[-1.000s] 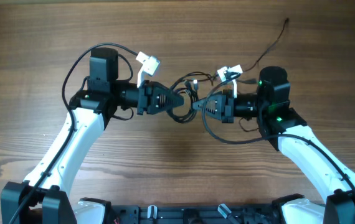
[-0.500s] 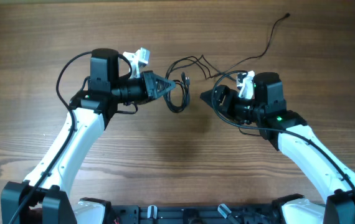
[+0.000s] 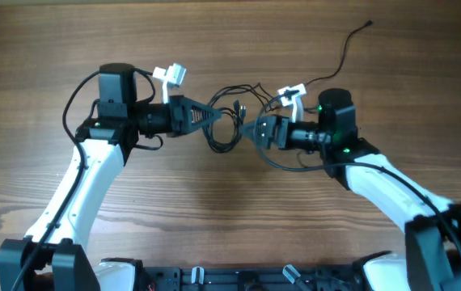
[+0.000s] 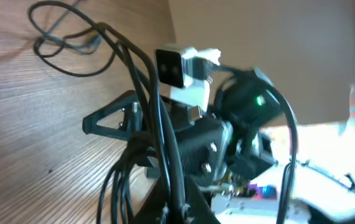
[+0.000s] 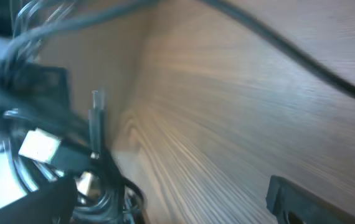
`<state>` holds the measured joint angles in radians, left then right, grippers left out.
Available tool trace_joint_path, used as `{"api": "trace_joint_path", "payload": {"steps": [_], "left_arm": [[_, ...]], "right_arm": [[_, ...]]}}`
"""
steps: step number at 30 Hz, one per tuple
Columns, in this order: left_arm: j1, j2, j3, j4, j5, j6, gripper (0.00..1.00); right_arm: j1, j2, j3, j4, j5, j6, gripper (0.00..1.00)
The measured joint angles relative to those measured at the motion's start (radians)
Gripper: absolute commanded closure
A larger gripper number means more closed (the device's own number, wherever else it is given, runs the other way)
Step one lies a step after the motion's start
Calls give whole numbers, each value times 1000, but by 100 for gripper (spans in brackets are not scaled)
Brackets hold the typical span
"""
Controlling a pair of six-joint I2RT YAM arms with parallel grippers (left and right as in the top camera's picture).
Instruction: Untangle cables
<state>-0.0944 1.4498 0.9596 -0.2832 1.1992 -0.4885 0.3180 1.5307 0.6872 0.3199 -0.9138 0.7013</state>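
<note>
Between the two arms, just past the middle of the table (image 3: 214,210), the cables (image 3: 232,121) hang as a small knot of loops. One loose strand (image 3: 340,61) trails off toward the far right. The left gripper (image 3: 208,115) is pinched closed on several strands. The right gripper (image 3: 256,129) faces it from just beside the knot with its jaws spread wide and nothing between them.

The step in hand looks like the pull-apart: one side anchors the bundle while the other looks for a strand to take. The next move calls for the right gripper to close on a single cord, not the whole clump, and draw it away from the left along the table.

The overhead view gives the layout but hides the grip. The left wrist view shows the strands (image 4: 156,106) converging into the closed fingertips, and a slack loop (image 4: 65,37) lying on the wood beyond. The right wrist view is blurred, yet it shows a metal plug (image 5: 95,115) standing upright near the bundle, which the overhead view also shows.
</note>
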Motion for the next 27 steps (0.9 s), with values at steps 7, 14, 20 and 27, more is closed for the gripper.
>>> {"api": "trace_joint_path", "payload": {"steps": [7,14,20,27], "left_arm": [[3,0,0,3,-61,-152,95],[2,3,-5,-33,-145,-169,17],[5,3,-5,-81,-294,-176,0],[-6,3,-5,-84,-325,-176,7]], "right_arm": [[135,31,0,119,80,212,96],[80,8,11,-143,137,47,96],[21,-272,-2,-408,129,-222,96],[21,-374,-2,-463,173,-387,96]]}}
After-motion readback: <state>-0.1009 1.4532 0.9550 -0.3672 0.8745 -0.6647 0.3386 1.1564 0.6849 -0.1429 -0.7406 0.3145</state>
